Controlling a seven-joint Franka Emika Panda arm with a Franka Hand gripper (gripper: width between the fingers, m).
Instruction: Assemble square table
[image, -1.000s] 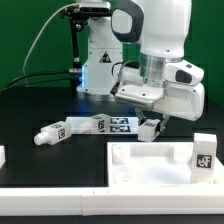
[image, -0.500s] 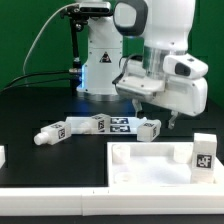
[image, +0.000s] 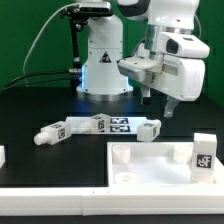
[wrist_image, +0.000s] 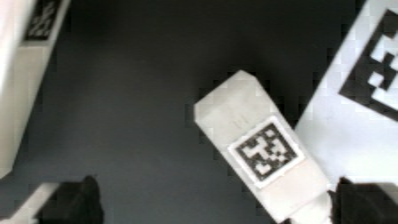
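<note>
Beside the marker board (image: 118, 124), one leg (image: 148, 129)

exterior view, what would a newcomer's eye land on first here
The big white arm fills the exterior view's upper right, its fingers spread open above a short tagged leg lying on the black table. Two other legs lie to the exterior view's left of it, and the white square panel sits in the foreground.
</note>
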